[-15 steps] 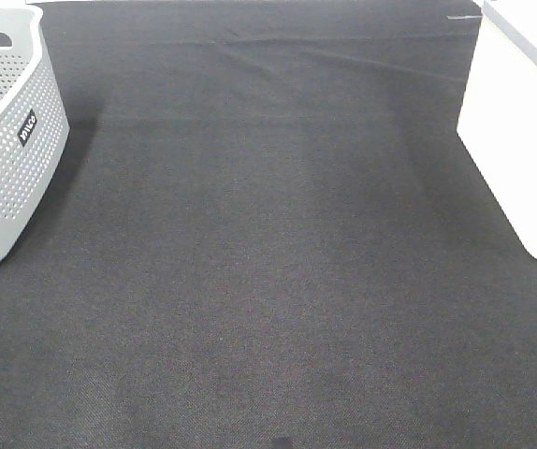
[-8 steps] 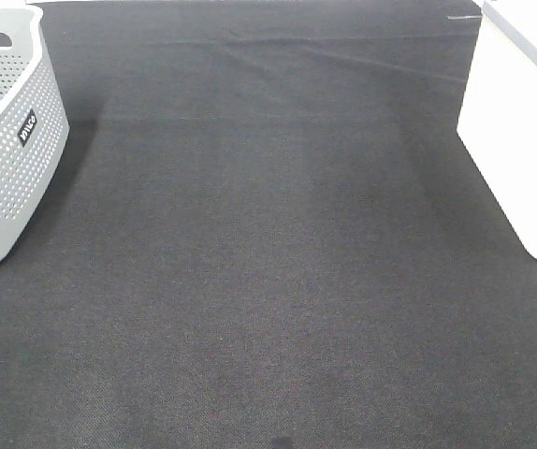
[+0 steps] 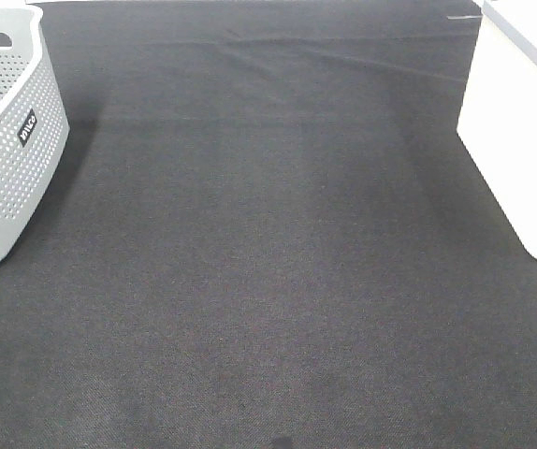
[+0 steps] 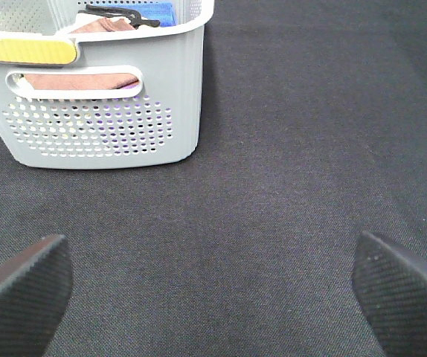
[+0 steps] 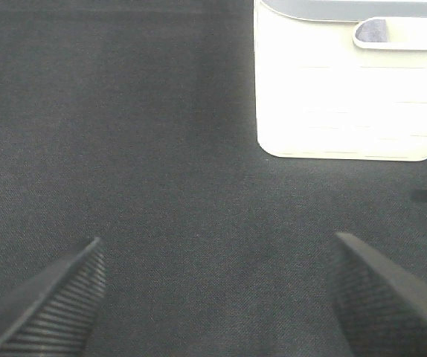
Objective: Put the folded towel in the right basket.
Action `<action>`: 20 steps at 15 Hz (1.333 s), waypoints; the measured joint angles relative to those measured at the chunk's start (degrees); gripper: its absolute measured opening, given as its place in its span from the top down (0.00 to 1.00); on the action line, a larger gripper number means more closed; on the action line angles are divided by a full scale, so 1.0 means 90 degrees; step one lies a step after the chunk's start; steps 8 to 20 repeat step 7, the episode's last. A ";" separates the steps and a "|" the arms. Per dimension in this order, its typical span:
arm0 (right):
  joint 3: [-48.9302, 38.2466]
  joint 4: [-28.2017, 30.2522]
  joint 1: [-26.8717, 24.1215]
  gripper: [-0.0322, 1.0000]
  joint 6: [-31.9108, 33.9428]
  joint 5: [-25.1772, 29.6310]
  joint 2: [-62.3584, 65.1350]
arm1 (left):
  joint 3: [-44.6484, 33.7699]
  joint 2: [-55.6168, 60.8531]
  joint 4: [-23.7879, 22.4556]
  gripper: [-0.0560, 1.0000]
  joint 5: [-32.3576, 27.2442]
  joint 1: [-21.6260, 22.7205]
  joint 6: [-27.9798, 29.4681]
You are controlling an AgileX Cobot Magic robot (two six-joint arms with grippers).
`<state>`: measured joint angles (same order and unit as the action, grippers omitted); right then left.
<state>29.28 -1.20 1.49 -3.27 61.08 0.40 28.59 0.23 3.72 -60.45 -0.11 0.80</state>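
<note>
A grey perforated basket (image 3: pixel 11 159) stands at the far left of the dark cloth. The left wrist view shows it (image 4: pixel 102 104) holding folded towels, a brownish one (image 4: pixel 79 78) behind the handle slot and a blue one (image 4: pixel 154 10) further in. A white basket (image 3: pixel 521 122) stands at the far right and also shows in the right wrist view (image 5: pixel 351 89). My left gripper (image 4: pixel 210 294) is open and empty over the cloth, short of the grey basket. My right gripper (image 5: pixel 217 297) is open and empty, short of the white basket. Neither gripper shows in the exterior high view.
A dark cloth (image 3: pixel 268 262) covers the table between the two baskets, with slight creases near its far edge (image 3: pixel 278 51). A black clip-like object (image 4: pixel 120 16) lies on the towels in the grey basket.
</note>
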 joint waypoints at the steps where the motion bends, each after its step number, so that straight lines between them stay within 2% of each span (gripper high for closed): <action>1: 0.0000 0.0000 0.0000 0.22 0.0000 0.0000 0.0000 | 0.0000 0.0000 0.0000 0.03 0.0000 0.0000 0.0000; 20: 0.0000 0.0000 0.0000 0.22 0.0000 0.0000 0.0000 | 0.0000 0.0000 0.0000 0.03 0.0000 0.0000 0.0000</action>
